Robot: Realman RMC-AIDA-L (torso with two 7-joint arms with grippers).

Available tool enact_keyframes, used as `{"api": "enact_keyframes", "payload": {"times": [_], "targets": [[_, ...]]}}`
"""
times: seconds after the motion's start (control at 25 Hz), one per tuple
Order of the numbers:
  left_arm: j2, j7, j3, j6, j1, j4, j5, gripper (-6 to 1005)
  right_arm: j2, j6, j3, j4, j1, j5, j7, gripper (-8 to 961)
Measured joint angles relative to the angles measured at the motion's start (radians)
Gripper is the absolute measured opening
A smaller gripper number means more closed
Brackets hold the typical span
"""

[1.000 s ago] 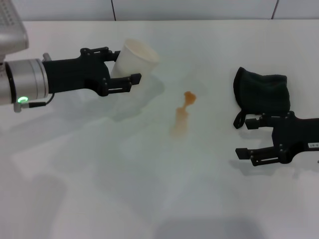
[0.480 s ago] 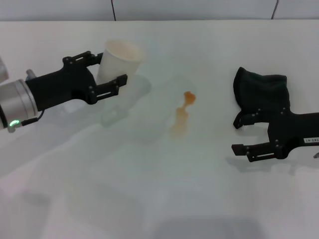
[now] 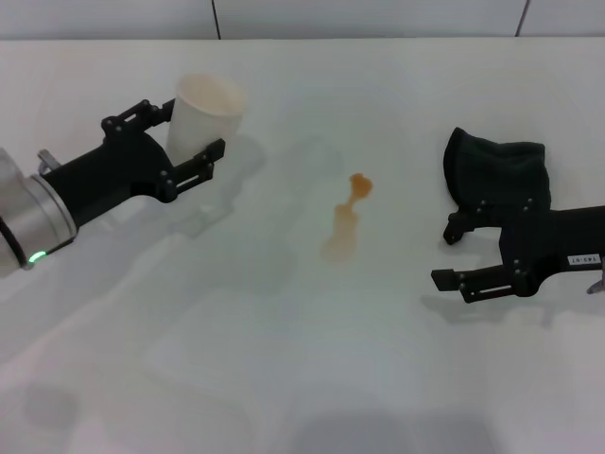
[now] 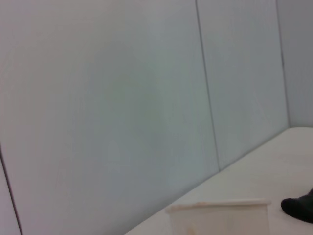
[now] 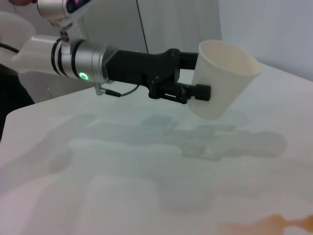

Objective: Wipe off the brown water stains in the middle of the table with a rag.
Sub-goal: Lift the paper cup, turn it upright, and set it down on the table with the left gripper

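Head view: the left claw (image 3: pixel 180 142) grips a white cup (image 3: pixel 201 115) above the white tabletop (image 3: pixel 284 359). The brown water stains (image 3: pixel 348 216) lie mid-tabletop. The rag (image 3: pixel 496 175) rests farther right, with the right claw (image 3: pixel 460 253), fingers spread, just beside it. Pale panelled walls stand behind.
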Motion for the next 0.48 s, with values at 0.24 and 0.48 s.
{"api": "enact_keyframes", "payload": {"times": [0.24, 0.48], "targets": [[0.002, 0.073, 0.000, -0.059, 0.007, 0.086, -0.037, 738, 0.000, 0.000, -0.002, -0.001, 0.001, 0.000, 0.000, 855], [-0.001, 0.136, 0.000, -0.104, 0.014, 0.157, -0.042, 738, 0.000, -0.002, -0.006, -0.005, 0.001, 0.000, 0.001, 855]]}}
